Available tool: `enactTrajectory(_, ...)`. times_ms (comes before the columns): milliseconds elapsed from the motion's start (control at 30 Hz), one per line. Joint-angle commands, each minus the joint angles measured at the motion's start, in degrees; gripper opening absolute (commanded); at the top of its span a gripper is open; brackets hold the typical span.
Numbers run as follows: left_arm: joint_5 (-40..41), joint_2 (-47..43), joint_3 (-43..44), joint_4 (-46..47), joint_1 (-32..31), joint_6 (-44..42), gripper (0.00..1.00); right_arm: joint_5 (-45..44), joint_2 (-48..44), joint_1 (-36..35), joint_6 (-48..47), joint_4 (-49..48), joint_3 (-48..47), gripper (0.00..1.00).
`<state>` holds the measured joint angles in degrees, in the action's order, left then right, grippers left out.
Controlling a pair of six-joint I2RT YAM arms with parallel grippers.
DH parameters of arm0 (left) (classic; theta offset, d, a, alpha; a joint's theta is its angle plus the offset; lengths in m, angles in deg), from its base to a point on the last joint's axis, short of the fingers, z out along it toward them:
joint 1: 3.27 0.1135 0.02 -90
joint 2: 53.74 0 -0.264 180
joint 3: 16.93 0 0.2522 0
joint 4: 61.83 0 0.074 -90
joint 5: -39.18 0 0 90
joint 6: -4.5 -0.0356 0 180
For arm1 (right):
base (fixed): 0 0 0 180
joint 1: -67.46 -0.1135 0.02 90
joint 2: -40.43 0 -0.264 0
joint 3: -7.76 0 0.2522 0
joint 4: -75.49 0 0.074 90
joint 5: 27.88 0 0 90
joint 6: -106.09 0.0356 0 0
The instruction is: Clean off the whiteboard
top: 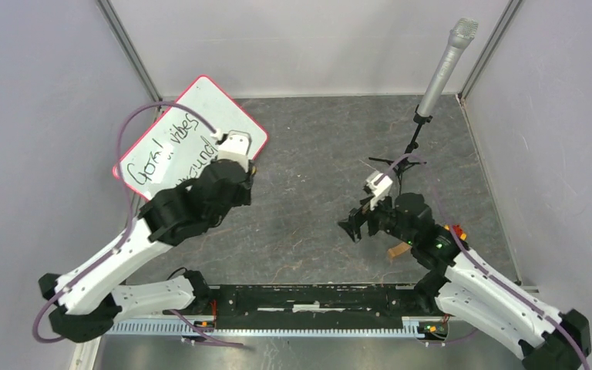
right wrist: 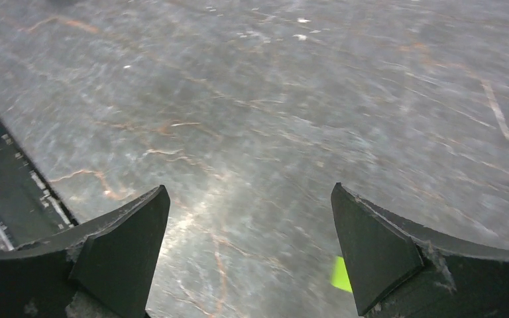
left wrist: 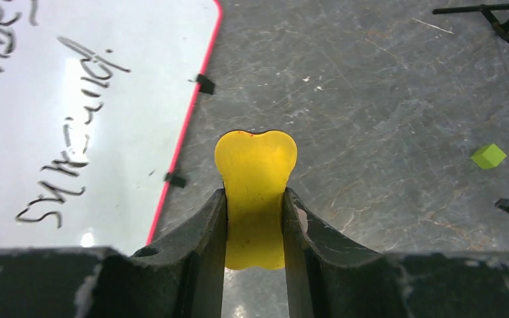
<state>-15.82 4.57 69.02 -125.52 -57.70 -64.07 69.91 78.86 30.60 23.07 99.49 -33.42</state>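
The right gripper (right wrist: 248, 189) hangs over the grey marbled counter (right wrist: 272, 99) with its jaws wide apart and nothing between them, well apart from the board. Farther out, the left gripper (left wrist: 255, 195) is clamped on a flat yellow piece with a lobed tip (left wrist: 255, 159). The large white whiteboard with dark handwriting (left wrist: 106, 119) lies to its left, red rim just beside. Its long axis slants from near-left to far-right. I judge that the left arm, being nearer, must shift leftward.

Glossy whiteboard (left wrist: 139, 132) lies on matt, veined, stone-look table (left wrist: 384, 99).

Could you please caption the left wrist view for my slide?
Left gripper holding a yellow pad beside the written-on whiteboard.
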Motion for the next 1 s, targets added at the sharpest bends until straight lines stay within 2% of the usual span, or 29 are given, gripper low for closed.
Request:
enactTrajectory(0, 6.6, -6.2, -0.8, -7.0, 0.2, 0.4, 0.35, -5.2, 6.8, -9.4, 2.8, -9.7, -1.3, 0.98)
enactTrajectory(167, 7.5, -12.0, -2.9, -8.4, 0.2, 0.4, 0.37, -13.6, 23.8, -16.5, 3.1, -21.7, -6.2, 0.98)
enactTrajectory(333, 8.1, -13.9, -3.5, -12.0, 0.2, 0.7, 0.38, -15.6, 43.6, -17.4, 1.2, -26.4, -21.2, 0.87)
enactTrajectory(500, 8.9, -16.4, -4.2, -13.2, 0.3, 0.8, 0.38, -15.2, 56.1, -17.4, -1.6, -33.5, -32.5, 0.86)
enactTrajectory(700, 10.5, -16.2, -5.2, -11.3, 0.2, -0.8, 0.38, -15.5, 69.1, -17.3, -3.9, -34.1, -45.1, 0.87)
enactTrajectory(967, 13.4, -12.2, -5.6, -6.6, 0.3, -4.6, 0.41, -15.8, 83.6, -17.1, -10.8, -25.2, -61.4, 0.86)
